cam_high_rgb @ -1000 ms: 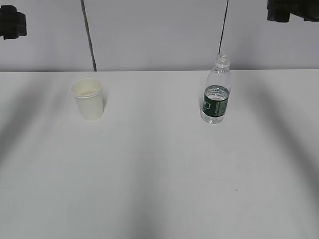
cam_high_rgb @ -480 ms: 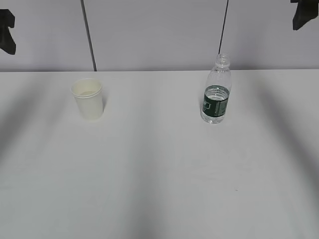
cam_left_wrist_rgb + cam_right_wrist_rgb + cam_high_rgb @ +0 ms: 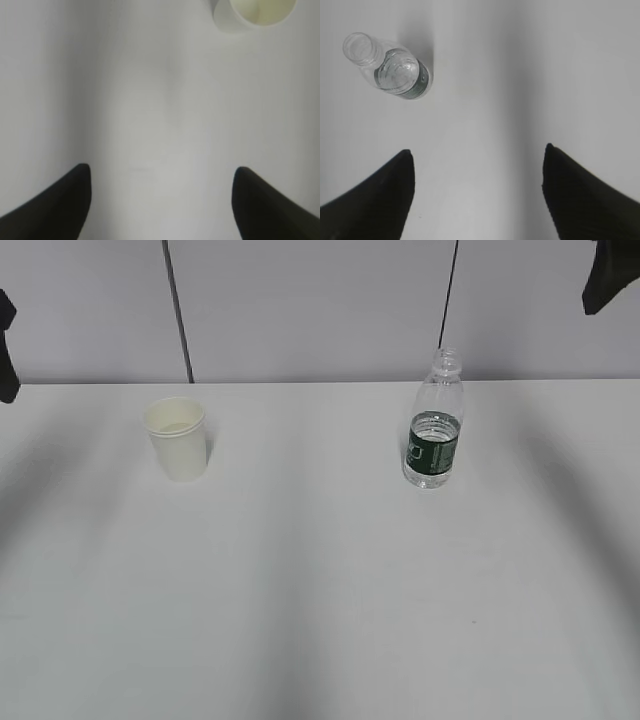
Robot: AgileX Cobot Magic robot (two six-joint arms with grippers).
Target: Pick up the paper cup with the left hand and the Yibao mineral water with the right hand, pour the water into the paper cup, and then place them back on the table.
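Cup (image 3: 177,438) and bottle (image 3: 434,430) stand upright, well apart, near the table's (image 3: 320,590) far edge.

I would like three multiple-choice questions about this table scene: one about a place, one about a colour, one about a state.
1. Where does the paper cup stand relative to the bottle, exterior view?
A. Left
B. Right
C. Behind it

2. What colour is the bottle's label band?
A. Red
B. Dark green
C. Yellow

3. How is the bottle's neck?
A. Capped
B. Uncapped
C. Covered by the cup

Answers: 1 A, the cup stands left on the table. 2 B, the band looks dark green. 3 B, the right wrist view shows the open mouth.
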